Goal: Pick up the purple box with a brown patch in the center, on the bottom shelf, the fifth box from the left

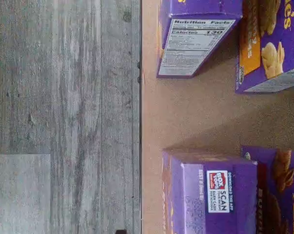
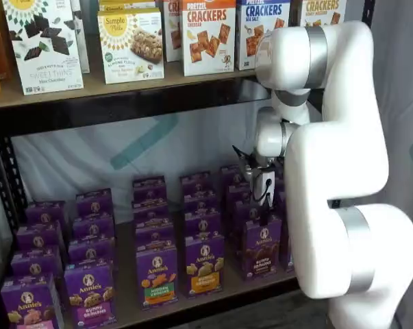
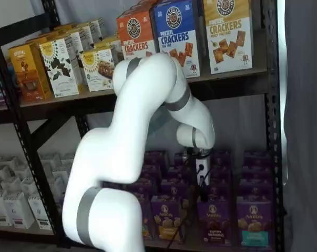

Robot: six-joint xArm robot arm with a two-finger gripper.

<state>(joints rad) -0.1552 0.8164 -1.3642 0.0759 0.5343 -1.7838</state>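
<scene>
The purple box (image 2: 262, 247) with brown bunny cookies on its front stands in the front row of the bottom shelf (image 2: 126, 288), seen in both shelf views (image 3: 214, 220). My gripper (image 2: 256, 179) hangs low and close to it, at the same column (image 3: 202, 181). Its dark fingers are open and hold nothing. In the wrist view a purple carton with brown cookies (image 1: 278, 192) stands on the tan board (image 1: 186, 114), near the shelf's front edge.
Rows of similar purple cartons fill the shelf, among them one with an orange label (image 2: 157, 275), a yellow one (image 2: 205, 266) and one with a teal patch (image 3: 253, 221). Cracker boxes (image 2: 207, 34) stand on the upper level. Grey floor (image 1: 64, 97) lies before the shelf.
</scene>
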